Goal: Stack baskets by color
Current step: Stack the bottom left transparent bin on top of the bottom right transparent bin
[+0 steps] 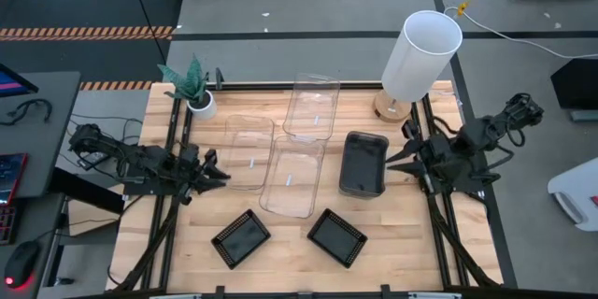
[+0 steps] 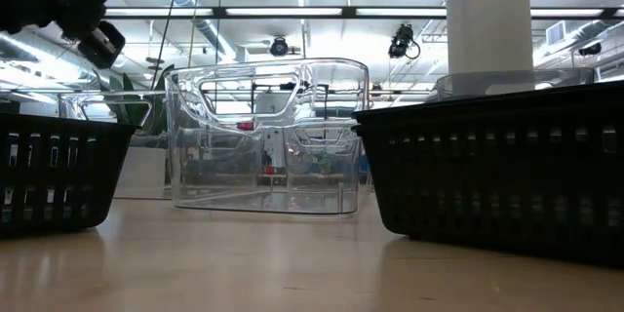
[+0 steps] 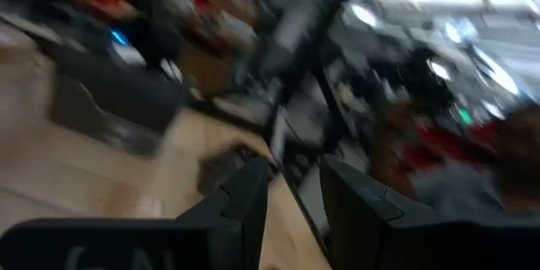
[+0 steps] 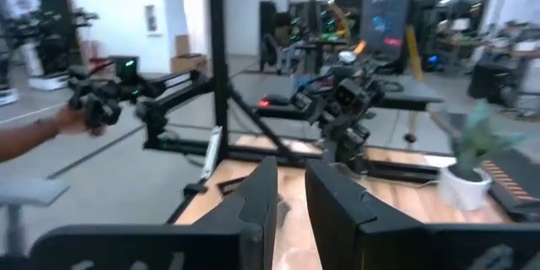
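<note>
We note clear baskets (image 1: 291, 176) mid-table (image 1: 392, 252), grey basket (image 1: 363, 163) beside them, black baskets (image 1: 241, 238) near the front edge. Left tool (image 1: 217, 176) and right tool (image 1: 396, 160) flank them, each slightly parted, holding nothing.

Three bins (image 1: 297, 145) cluster mid-table; another bin (image 1: 363, 163) right of them; two trays (image 1: 241, 238) in front.
</note>
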{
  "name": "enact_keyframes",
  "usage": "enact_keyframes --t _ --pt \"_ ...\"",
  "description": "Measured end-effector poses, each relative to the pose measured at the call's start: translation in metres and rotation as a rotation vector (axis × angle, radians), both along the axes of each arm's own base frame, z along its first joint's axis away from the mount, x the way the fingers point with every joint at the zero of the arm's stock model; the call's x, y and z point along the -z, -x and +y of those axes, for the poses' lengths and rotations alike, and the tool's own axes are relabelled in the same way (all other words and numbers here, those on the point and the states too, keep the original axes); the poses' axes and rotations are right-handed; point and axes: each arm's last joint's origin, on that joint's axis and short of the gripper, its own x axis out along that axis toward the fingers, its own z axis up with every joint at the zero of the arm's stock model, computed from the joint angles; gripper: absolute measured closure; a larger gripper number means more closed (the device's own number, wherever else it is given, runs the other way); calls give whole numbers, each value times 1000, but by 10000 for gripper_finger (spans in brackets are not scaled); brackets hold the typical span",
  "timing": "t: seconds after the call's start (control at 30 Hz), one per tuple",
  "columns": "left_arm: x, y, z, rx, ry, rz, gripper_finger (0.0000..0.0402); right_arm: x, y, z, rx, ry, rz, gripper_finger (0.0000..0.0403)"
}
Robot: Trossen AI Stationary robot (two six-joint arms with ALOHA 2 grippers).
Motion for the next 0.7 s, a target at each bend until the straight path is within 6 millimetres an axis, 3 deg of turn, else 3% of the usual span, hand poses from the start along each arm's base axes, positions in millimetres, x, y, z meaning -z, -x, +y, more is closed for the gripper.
enact_keyframes --t 0.23,0.57,0.7 --pt "-9 1 9 -281 30 -74 285 -1 13 -8 39 48 -21 334" --pt "-9 1 10 -335 20 -77 285 0 15 -9 29 59 -8 332" --pt "-15 2 13 -408 130 -115 285 1 15 -9 28 59 1 332"
